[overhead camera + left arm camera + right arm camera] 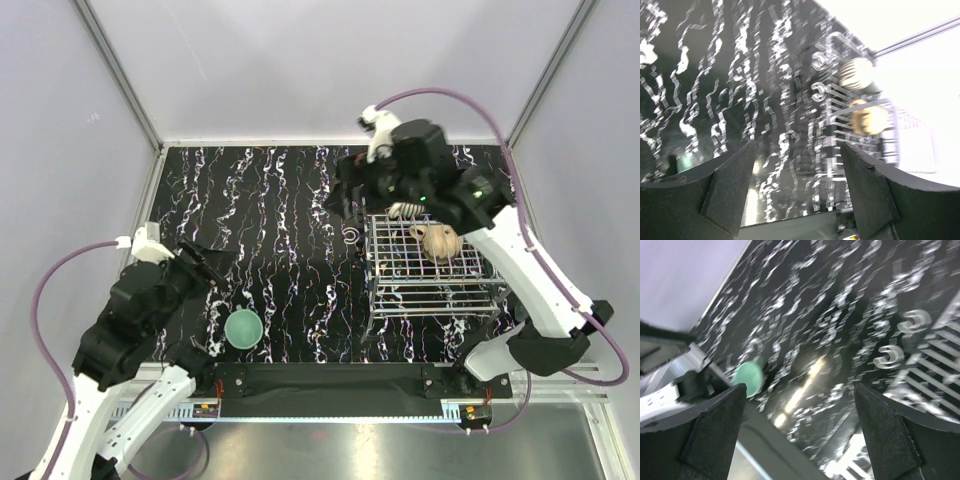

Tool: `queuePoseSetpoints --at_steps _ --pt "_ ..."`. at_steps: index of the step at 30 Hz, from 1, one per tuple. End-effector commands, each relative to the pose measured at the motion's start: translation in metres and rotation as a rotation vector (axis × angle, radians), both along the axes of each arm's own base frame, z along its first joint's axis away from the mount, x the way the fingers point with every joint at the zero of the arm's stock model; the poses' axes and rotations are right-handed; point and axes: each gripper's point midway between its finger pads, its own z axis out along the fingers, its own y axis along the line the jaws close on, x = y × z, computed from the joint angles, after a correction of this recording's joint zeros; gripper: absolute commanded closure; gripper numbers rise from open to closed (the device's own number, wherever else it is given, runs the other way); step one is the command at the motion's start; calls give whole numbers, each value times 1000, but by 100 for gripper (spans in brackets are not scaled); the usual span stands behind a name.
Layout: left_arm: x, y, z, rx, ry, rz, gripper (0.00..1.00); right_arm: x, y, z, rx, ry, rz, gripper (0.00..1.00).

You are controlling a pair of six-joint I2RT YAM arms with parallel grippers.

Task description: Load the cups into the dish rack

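The silver wire dish rack [432, 290] stands on the right of the table. A tan cup [438, 241] lies in it, and a cream ribbed cup [405, 210] shows just behind, partly hidden by my right arm. A teal-green cup [243, 328] sits open side up on the table near the front left. My left gripper [205, 262] hovers open just up and left of that cup, holding nothing. My right gripper [343, 197] is open and empty, above the table at the rack's far left corner. The right wrist view shows the green cup [749, 379] far off, with the rack [940, 375] at its right edge.
The black marbled table top [280, 220] stretches between the arms. Grey walls and metal frame posts [120, 70] enclose the back and sides. In the left wrist view the rack [840, 130] shows the cream cup [856, 73] and the tan cup [867, 120].
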Motion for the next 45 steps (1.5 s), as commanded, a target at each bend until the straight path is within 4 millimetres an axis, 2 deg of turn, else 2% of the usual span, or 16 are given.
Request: queuePoseSetpoints --at_steps 1,2,3,5,8,10,13,15,16,17,21,23,30,36,38,45 --pt "-2 -1 50 -95 -143 -4 26 -18 43 -15 51 66 7 6" --pt "-5 -4 56 -105 -166 -25 26 -23 59 -21 72 71 33 7" --pt "-9 -7 64 -125 -192 -52 26 -42 84 -30 62 87 66 7" --pt "-14 -7 78 -152 -246 -66 26 -51 104 -43 37 103 48 7" --pt "-24 -1 98 -173 -323 -66 26 -76 149 -91 -51 160 82 11" --pt "-30 3 108 -172 -364 -68 26 -93 165 -109 -85 183 94 12" --pt "-39 10 122 -171 -424 -60 26 -103 182 -144 -122 225 76 13" --pt "-46 15 129 -174 -461 -58 26 -109 188 -170 -135 284 58 14" --pt "-48 17 129 -165 -471 -56 25 -111 194 -174 -119 296 62 15" --pt "-49 19 130 -160 -481 -53 26 -119 198 -189 -136 325 54 17" --pt "-53 21 124 -139 -480 -54 25 -132 212 -218 -166 362 47 21" --pt "-53 21 121 -133 -474 -56 25 -133 216 -232 -194 374 28 21" --pt "-56 24 123 -151 -494 -45 24 -135 223 -266 -237 410 5 27" --pt "-56 26 117 -125 -480 -41 24 -138 225 -294 -289 429 20 37" --pt "-55 26 114 -123 -474 -40 24 -139 227 -300 -294 433 27 41" --pt "-54 26 110 -113 -469 -40 23 -137 229 -314 -328 427 37 43"
